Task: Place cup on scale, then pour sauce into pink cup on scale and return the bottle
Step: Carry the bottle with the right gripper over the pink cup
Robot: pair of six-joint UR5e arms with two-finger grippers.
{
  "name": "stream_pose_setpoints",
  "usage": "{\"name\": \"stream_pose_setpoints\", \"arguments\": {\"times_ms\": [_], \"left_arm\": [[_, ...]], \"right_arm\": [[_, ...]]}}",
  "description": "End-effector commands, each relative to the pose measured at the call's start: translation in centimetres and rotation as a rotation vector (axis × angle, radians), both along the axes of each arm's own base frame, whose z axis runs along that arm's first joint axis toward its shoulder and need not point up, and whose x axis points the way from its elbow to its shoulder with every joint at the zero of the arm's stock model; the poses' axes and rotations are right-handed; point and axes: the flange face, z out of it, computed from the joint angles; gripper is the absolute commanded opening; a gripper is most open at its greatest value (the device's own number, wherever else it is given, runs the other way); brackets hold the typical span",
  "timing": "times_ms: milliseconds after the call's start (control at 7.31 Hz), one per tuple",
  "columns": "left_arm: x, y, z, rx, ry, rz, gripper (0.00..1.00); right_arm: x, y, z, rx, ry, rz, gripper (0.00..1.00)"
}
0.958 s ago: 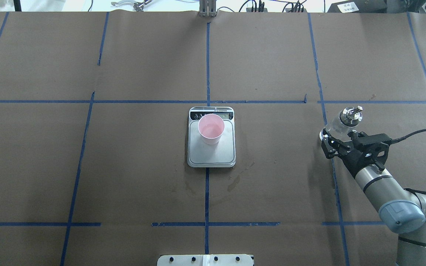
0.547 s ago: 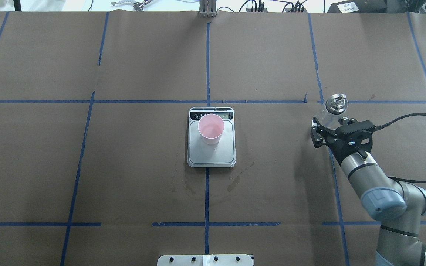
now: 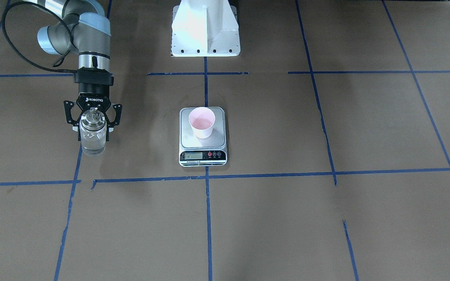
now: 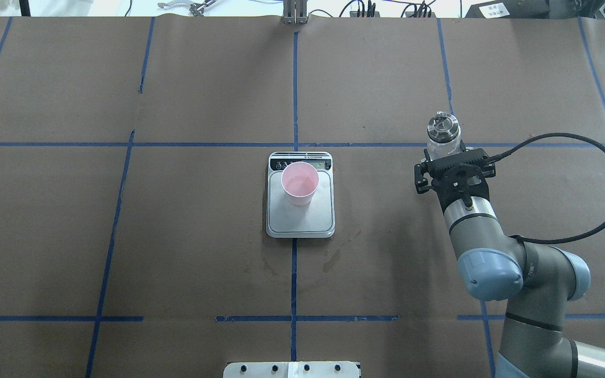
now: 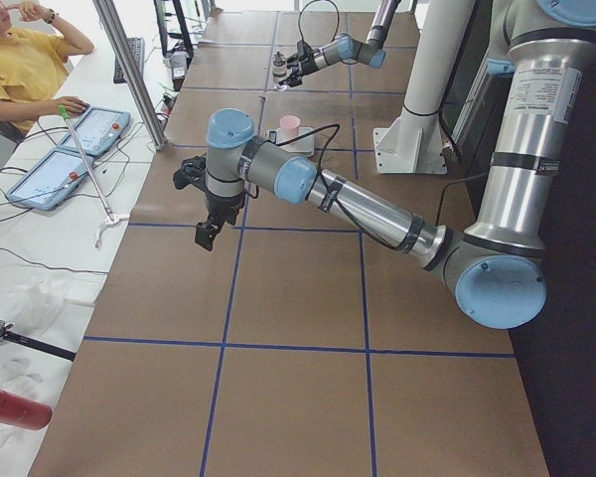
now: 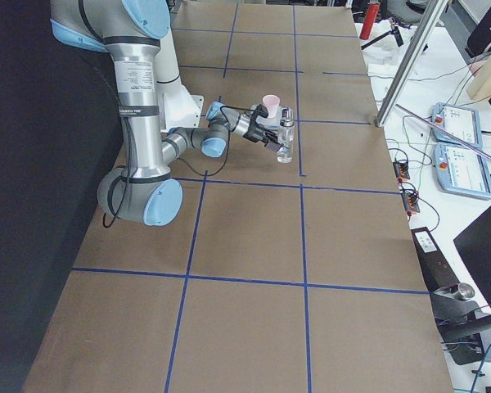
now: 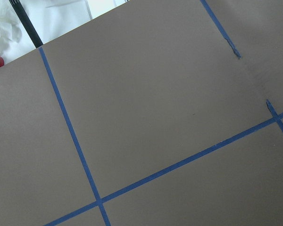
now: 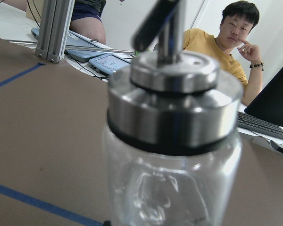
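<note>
The pink cup (image 4: pixel 299 184) is stood upright on the steel platform of the kitchen scale (image 4: pixel 300 219), toward the end that carries the display strip, on the side away from the robot. The scale is set at about the middle of the counter (image 4: pixel 197 94), well apart from every edge.

The glass bottle (image 3: pixel 93 137) is held upright, metal collar and spout uppermost, toward the counter's end on the robot's right and well apart from the scale. It is clasped well below the collar by the right pincer (image 3: pixel 93 130), whose fingers are closed against the glass on either side. The bottle's base is off the counter. The liquid inside is too clear to be made out for certain.

The left pincer (image 5: pixel 207 235) is seen only from the side, pointed down over the counter's end on the robot's left; how far it is open cannot be told, and nothing is seen in it.

Damp stains (image 4: pixel 334 258) are seen on the brown paper beside the scale's near edge.
</note>
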Motion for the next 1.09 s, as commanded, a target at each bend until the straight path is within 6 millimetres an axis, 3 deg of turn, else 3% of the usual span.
{"name": "stream_pose_setpoints", "arguments": {"times_ms": [0,274,684,958], "left_arm": [[0.0,0.0,-0.1,0.001,0.0,0.0,1.0],[0.0,0.0,-0.1,0.001,0.0,0.0,1.0],[-0.1,0.2,-0.6,0.011,0.001,-0.002,1.0],[-0.1,0.3,-0.6,0.012,0.002,-0.002,1.0]], "right_arm": [[-1.9,0.8,-6.1,-0.057,0.151,-0.015,0.0],[-4.4,3.4,-5.4,-0.049,0.256,-0.048,0.0],[-6.8,4.6,-9.6,-0.059,0.465,-0.054,0.0],[-8.1,6.3,-10.0,-0.032,0.573,-0.068,0.0]]}}
